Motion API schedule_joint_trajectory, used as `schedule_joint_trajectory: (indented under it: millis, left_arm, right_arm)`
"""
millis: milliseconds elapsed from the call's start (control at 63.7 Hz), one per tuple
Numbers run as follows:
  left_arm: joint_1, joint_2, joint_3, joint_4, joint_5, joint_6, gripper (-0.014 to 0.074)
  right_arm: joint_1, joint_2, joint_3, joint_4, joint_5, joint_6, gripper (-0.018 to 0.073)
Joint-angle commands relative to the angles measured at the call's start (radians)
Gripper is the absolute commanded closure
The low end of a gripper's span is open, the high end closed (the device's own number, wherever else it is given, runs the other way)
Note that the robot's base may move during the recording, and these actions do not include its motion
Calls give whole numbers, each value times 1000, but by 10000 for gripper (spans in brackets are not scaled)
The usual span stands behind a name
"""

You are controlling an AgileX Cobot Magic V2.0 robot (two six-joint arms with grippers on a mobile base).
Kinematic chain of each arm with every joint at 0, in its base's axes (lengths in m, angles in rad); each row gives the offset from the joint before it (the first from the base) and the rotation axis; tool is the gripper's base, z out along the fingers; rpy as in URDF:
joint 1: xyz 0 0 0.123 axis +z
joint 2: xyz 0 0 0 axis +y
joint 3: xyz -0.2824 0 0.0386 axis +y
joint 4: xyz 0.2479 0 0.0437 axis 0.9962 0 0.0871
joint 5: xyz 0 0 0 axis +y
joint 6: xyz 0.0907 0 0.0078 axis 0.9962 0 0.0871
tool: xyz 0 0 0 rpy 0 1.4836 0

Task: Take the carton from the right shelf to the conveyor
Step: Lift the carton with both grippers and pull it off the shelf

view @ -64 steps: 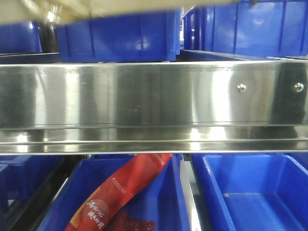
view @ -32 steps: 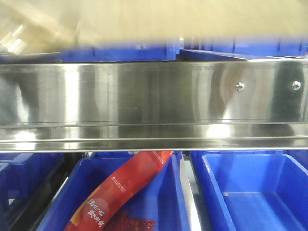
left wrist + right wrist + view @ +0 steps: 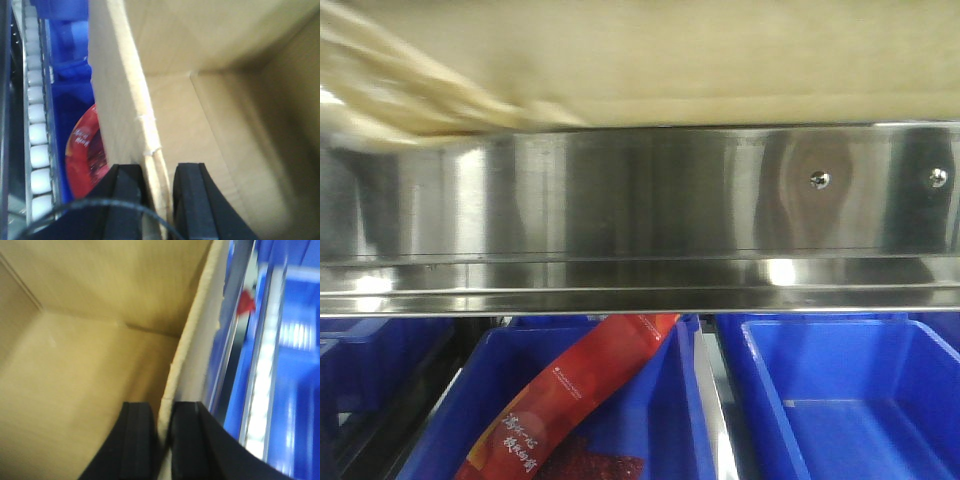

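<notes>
Left gripper [image 3: 156, 200] jaws pinch one carton [image 3: 225, 100] wall; right gripper [image 3: 162, 440] jaws pinch the opposite wall. Carton hangs just above the shelf rail [image 3: 620, 200], blue bins [image 3: 820, 400] below the rail. Grasp looks done; carrying it to the conveyor is left, conveyor not in view.

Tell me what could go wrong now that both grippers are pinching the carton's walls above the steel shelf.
The left gripper and right gripper each clamp only a thin wall edge of the carton, so the cardboard could bend or slip free. In the front view the carton's underside appears right at the top of the steel shelf rail and might snag on it. Its left end looks lower and blurred, so uneven carrying could twist the walls.
</notes>
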Motion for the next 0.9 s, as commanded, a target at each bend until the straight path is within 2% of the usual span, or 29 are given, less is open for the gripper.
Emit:
schedule_joint_trajectory:
  millis: [0, 94, 189, 267, 456, 880]
  left_arm:
    - [-78, 15, -5, 133, -28, -77, 614]
    - [-152, 41, -9, 233, -28, -147, 614]
    - [-216, 73, -39, 267, -28, -184, 614]
    - [-241, 87, -75, 283, -28, -190, 614]
    - [-247, 98, -107, 310, -28, -190, 614]
    - [-247, 98, -107, 317, -28, -190, 614]
  right_arm:
    - [-9, 4, -1, -40, -53, -25, 627]
    - [-9, 26, -1, -40, -51, -25, 627]
    - [-9, 43, -1, -40, -51, -25, 627]
    - [-9, 47, -1, -40, -51, -25, 627]
    - [-9, 47, -1, -40, -51, -25, 627]
    - [-9, 48, -1, -40, -86, -25, 627]
